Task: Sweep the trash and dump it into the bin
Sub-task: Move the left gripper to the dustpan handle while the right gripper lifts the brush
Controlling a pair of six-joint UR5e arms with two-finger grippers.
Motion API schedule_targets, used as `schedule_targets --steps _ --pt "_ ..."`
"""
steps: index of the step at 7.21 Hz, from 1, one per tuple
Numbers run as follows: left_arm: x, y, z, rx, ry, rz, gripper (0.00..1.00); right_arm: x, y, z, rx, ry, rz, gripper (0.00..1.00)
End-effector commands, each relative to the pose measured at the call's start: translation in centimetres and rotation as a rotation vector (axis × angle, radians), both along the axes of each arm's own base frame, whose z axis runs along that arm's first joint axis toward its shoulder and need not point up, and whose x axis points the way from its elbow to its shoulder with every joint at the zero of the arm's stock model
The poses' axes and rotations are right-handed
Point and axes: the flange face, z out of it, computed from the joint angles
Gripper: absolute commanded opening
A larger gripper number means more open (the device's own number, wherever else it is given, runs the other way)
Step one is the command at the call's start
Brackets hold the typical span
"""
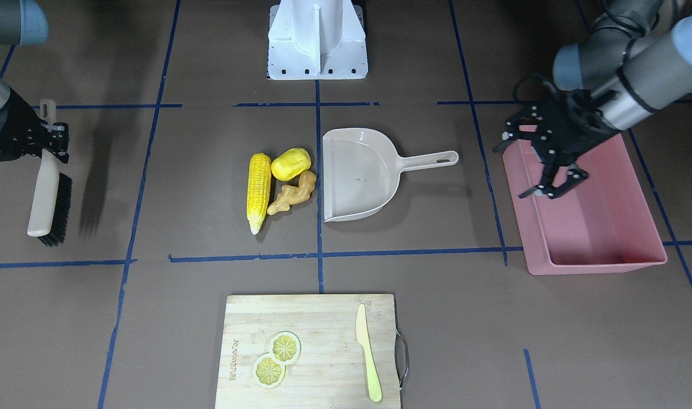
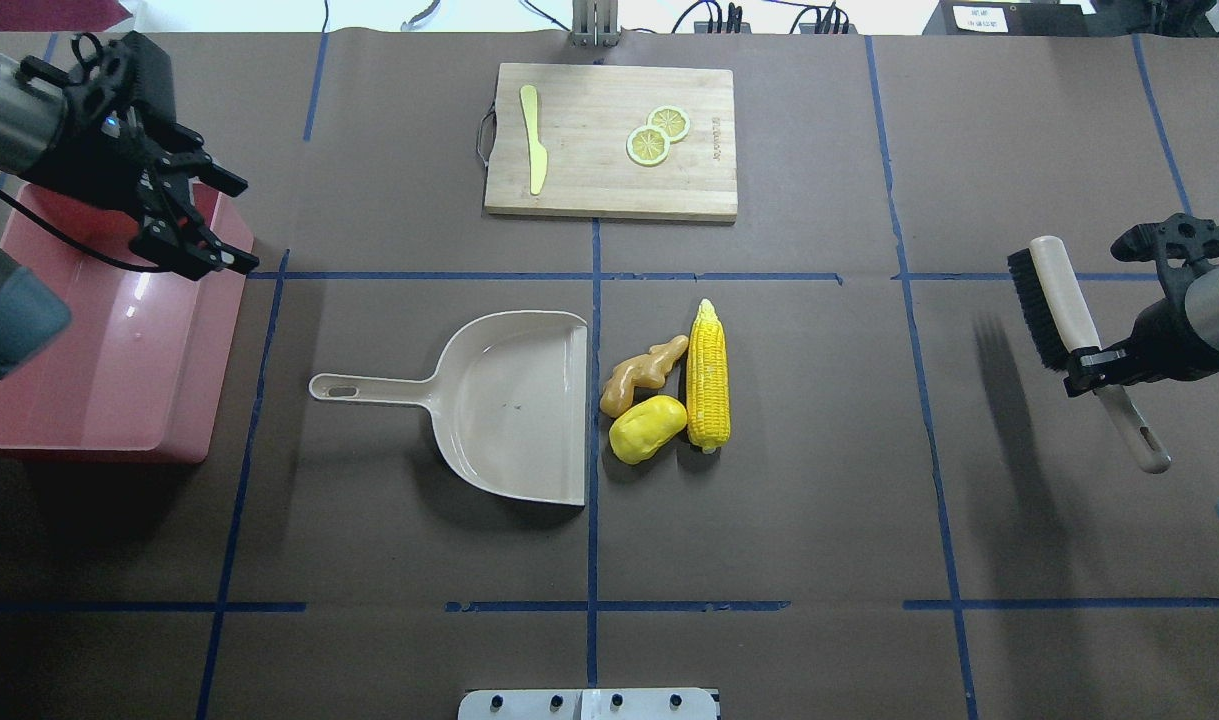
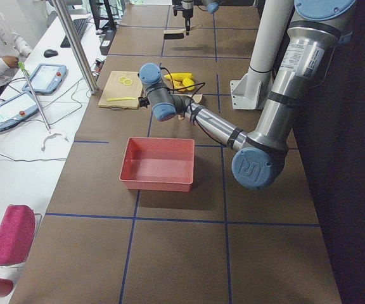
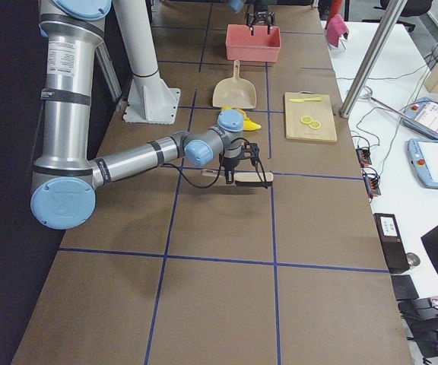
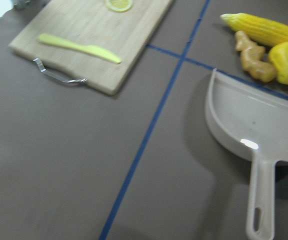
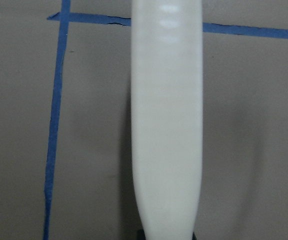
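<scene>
The corn cob (image 2: 709,375), the yellow lump (image 2: 648,428) and the ginger root (image 2: 641,375) lie together at the open mouth of the beige dustpan (image 2: 514,405) in mid-table. The pink bin (image 2: 119,350) stands at the far left and holds nothing that I can see. My left gripper (image 2: 239,228) is open and empty, above the bin's far corner. My right gripper (image 2: 1094,365) is shut on the handle of a brush (image 2: 1059,310) at the far right, held off the table. The left wrist view shows the dustpan (image 5: 254,130) and the trash beyond it.
A wooden cutting board (image 2: 609,170) at the table's far edge carries a yellow-green knife (image 2: 535,140) and lemon slices (image 2: 657,135). The robot's white base (image 1: 317,40) stands at the near edge. Blue tape lines cross the brown table.
</scene>
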Motion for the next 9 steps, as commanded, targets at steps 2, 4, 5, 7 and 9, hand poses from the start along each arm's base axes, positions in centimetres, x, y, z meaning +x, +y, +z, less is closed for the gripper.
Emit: schedule_targets --steps 2,4,5,7,9 --pt "7.8 4.5 -1.4 0.08 0.03 0.113 0.99 -0.1 0.0 -0.1 0.002 -0.003 -0.002 0.0" --pt "12.0 7.2 -1.2 0.144 0.025 0.096 0.99 -0.1 0.0 -0.1 0.0 -0.005 -0.004 0.0" --pt "13.1 8.1 -0.8 0.146 0.022 0.119 0.99 -0.1 0.0 -0.1 0.0 -0.005 -0.004 0.0" --pt "13.9 8.2 0.5 0.174 0.006 0.143 0.99 -0.1 0.1 -0.1 -0.001 -0.007 -0.006 0.0" --pt "14.8 8.4 1.5 0.16 -0.007 0.158 0.99 -0.1 0.1 -0.1 -0.001 -0.007 -0.006 0.0"
